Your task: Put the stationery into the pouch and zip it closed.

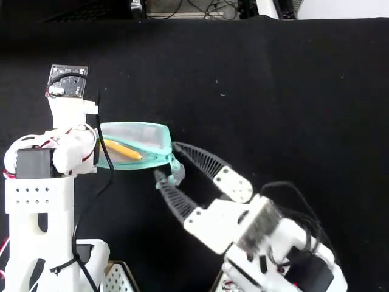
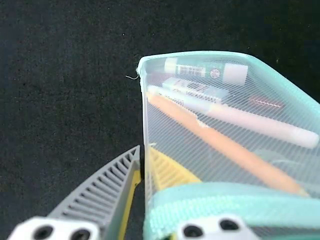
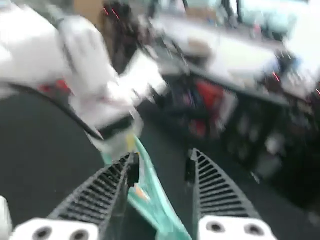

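Note:
A mint mesh pouch [image 1: 137, 135] lies left of the table's middle. Through its side [image 2: 225, 165] I see an orange pencil [image 2: 220, 142], a white pen [image 2: 260, 122], an eraser [image 2: 192, 89] and a white tube [image 2: 205, 69]. My left gripper [image 2: 145, 150] is shut on the pouch's end wall, one grey finger [image 2: 107, 192] outside and the other behind the mesh. My right gripper [image 1: 165, 160] stands open at the pouch's opposite end, and the teal zipper edge [image 3: 152, 197] runs between its black fingers [image 3: 107, 192]. A teal pull tab [image 1: 177, 172] hangs there.
Black cloth [image 1: 273, 91] covers the table, with free room to the right and toward the back. The left arm's white base [image 1: 36, 213] stands at the front left. Room clutter lies beyond the table's far edge.

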Controlling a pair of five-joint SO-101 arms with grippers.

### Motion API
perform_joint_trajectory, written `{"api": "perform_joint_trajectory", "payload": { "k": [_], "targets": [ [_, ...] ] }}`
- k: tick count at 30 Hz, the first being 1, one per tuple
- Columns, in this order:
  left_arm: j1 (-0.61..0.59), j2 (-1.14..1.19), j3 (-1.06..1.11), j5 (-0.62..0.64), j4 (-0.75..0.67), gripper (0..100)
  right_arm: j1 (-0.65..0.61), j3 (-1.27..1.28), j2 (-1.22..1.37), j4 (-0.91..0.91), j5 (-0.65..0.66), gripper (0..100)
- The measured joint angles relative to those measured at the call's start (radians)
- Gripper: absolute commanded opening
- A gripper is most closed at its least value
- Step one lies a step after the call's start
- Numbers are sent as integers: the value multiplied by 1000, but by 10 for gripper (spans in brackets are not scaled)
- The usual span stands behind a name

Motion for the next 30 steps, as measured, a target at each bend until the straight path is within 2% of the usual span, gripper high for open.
{"api": "perform_joint_trajectory", "payload": {
  "k": [5, 9, 15, 20, 23, 30],
  "targets": [
    [0, 0, 0, 0, 0, 30, 160, 199, 2, 26, 0, 149],
    [0, 0, 0, 0, 0, 30, 170, 344, -6, 6, 44, 155],
    [0, 0, 6, -2, 0, 30, 175, 457, -6, -115, 81, 289],
    [0, 0, 9, -2, 0, 30, 175, 476, -6, -129, 81, 293],
    [0, 0, 11, -2, 0, 30, 175, 454, -6, -60, 81, 293],
    [0, 0, 9, -2, 2, 31, 175, 270, -3, 238, 84, 296]
  ]
}}
